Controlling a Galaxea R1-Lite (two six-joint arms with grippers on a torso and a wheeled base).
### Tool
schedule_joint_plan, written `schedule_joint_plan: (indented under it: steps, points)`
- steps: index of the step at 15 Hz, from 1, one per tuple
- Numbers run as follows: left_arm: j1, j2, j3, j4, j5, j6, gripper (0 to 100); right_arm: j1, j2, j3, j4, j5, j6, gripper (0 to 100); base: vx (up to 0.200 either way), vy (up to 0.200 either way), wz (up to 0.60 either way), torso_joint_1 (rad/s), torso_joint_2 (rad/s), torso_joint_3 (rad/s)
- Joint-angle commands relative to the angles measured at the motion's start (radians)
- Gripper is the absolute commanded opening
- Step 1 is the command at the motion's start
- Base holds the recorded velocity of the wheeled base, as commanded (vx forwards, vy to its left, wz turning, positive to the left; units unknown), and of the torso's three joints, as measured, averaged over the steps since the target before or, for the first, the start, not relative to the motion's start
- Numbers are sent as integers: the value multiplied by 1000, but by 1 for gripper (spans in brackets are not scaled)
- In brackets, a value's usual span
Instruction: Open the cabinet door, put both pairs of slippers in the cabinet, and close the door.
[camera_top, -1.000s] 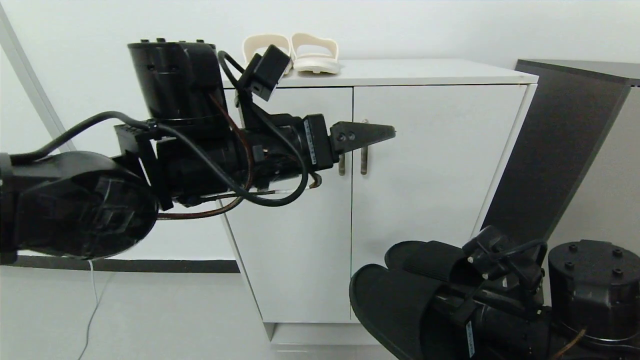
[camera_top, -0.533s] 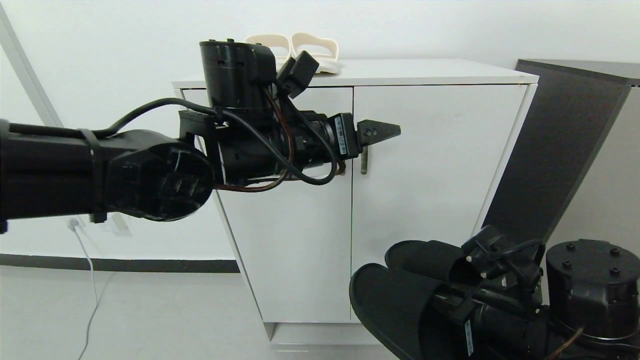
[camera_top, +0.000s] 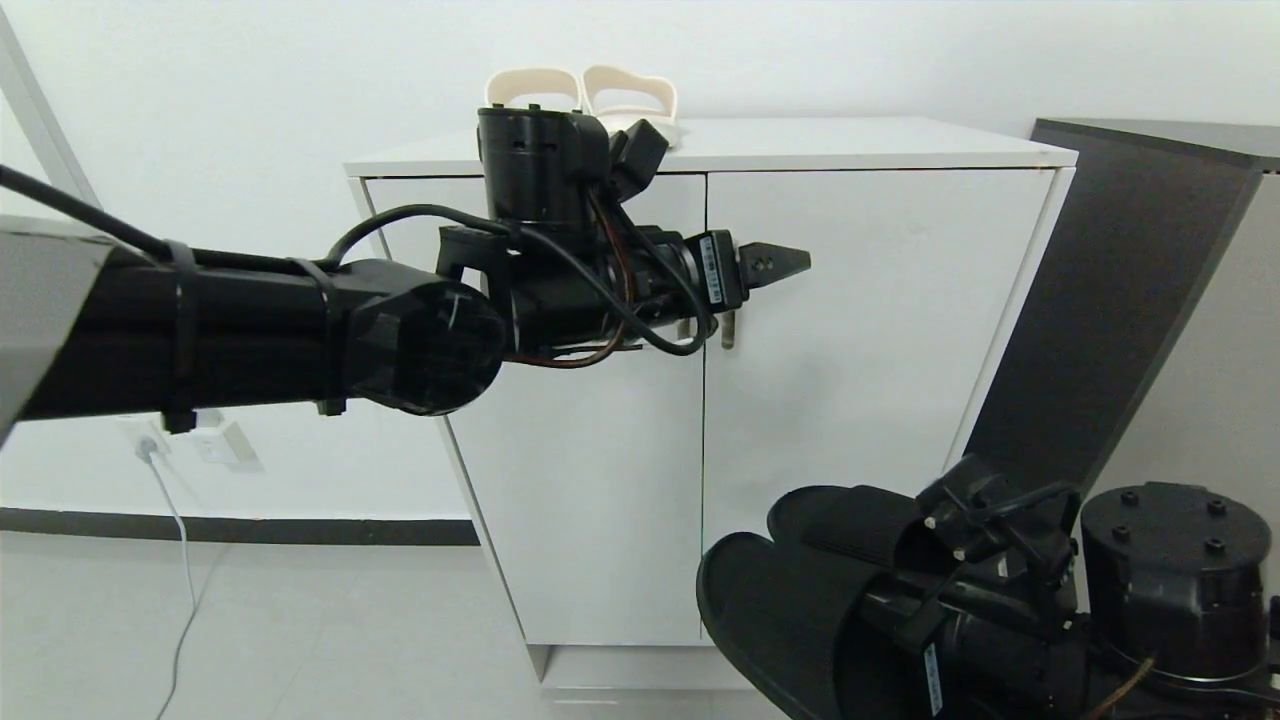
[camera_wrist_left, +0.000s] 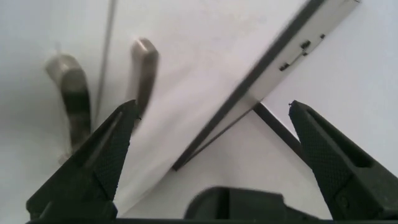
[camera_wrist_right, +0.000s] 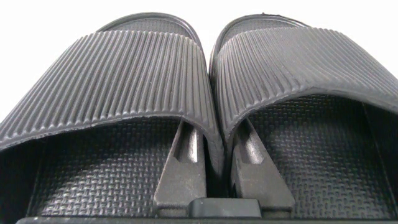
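Observation:
The white cabinet (camera_top: 860, 330) has both doors shut, with two metal handles (camera_top: 728, 328) at the centre seam. My left gripper (camera_top: 788, 263) hovers level with the top of the handles, just in front of the doors. In the left wrist view the left gripper (camera_wrist_left: 212, 109) is open, and both handles (camera_wrist_left: 144, 65) lie near one finger (camera_wrist_left: 102, 162). A cream pair of slippers (camera_top: 628, 95) rests on the cabinet top. Low on the right, my right gripper (camera_wrist_right: 217, 158) is shut on the black slippers (camera_top: 800, 600), its fingers (camera_wrist_right: 183, 168) inside them pinching the adjoining walls.
A dark grey panel (camera_top: 1120, 300) stands against the cabinet's right side. A wall socket (camera_top: 215, 440) with a hanging cable (camera_top: 180, 560) sits at the lower left above grey floor. Open floor lies left of the cabinet.
My left arm has stretched forward toward the cabinet, carrying its gripper slightly right, closer to the handles. The right arm with the black slippers has hardly moved.

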Motion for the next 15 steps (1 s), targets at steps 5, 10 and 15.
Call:
schedule_joint_plan:
  steps: [5,10,15]
  points:
    - [-2,123,-115,4,33,1,100,0,3,4,-1,0,1,0,0,0,0,0,0,0]
    - [-5,100,-84,4,33,-2,0,0,5,6,1,1,1,0,0,0,0,0,0,0]
    - [-8,4,40,-2,33,-2,0,8,2,18,1,3,0,0,0,0,0,0,0,0]
